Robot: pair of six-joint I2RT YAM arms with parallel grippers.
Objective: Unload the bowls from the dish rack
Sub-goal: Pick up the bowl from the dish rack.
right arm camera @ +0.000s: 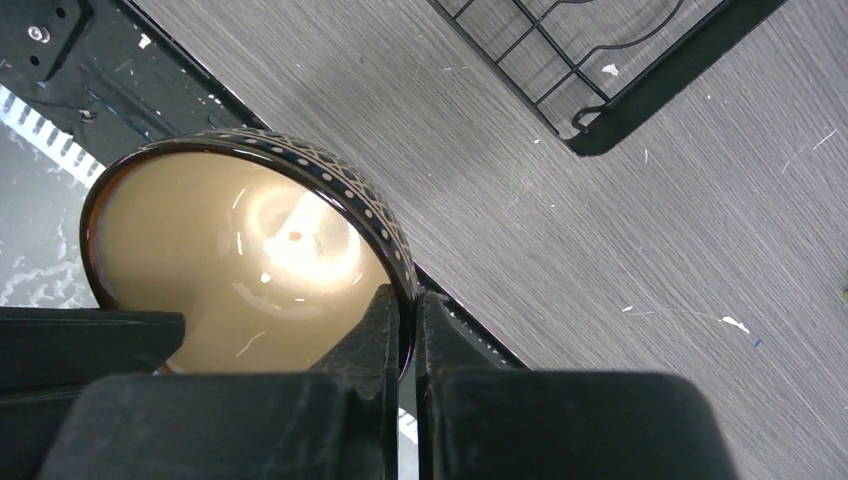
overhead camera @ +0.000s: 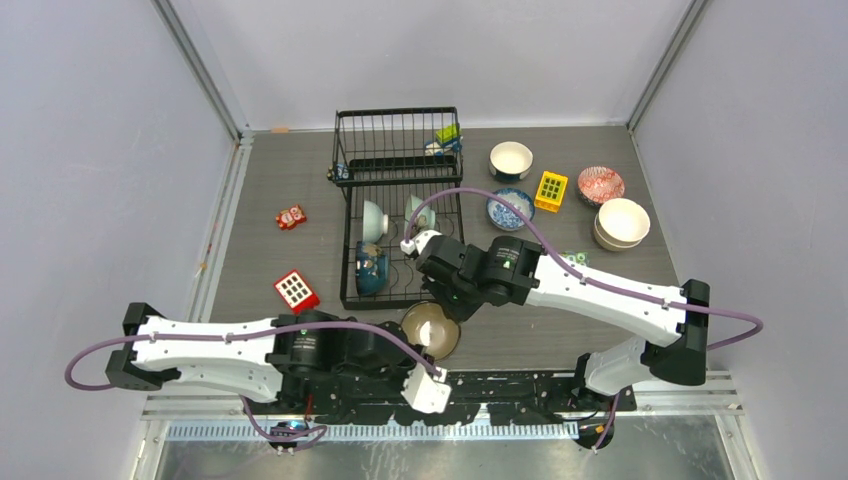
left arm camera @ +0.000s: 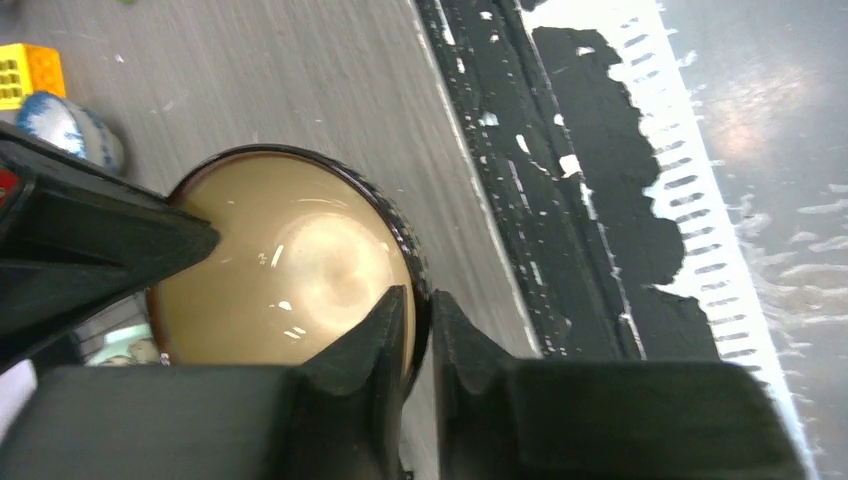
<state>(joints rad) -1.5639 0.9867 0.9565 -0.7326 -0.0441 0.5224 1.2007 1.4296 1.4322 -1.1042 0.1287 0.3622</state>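
Note:
A brown bowl (overhead camera: 430, 328) with a cream inside hangs between both arms, just in front of the black dish rack (overhead camera: 400, 255). My left gripper (left arm camera: 420, 320) is opening on the rim of this bowl (left arm camera: 290, 270), one finger inside and one outside. My right gripper (right arm camera: 410, 320) is shut on the opposite side of the patterned rim of the bowl (right arm camera: 240, 240). In the rack stand two pale green bowls (overhead camera: 374, 218) (overhead camera: 418, 210) and a teal bowl (overhead camera: 370, 268).
On the table to the right sit a white bowl (overhead camera: 511, 158), a blue-and-white bowl (overhead camera: 510, 208), a red-patterned bowl (overhead camera: 600, 184) and stacked cream bowls (overhead camera: 622, 222). A yellow block (overhead camera: 551, 190) lies among them. A red block (overhead camera: 296, 290) lies left of the rack.

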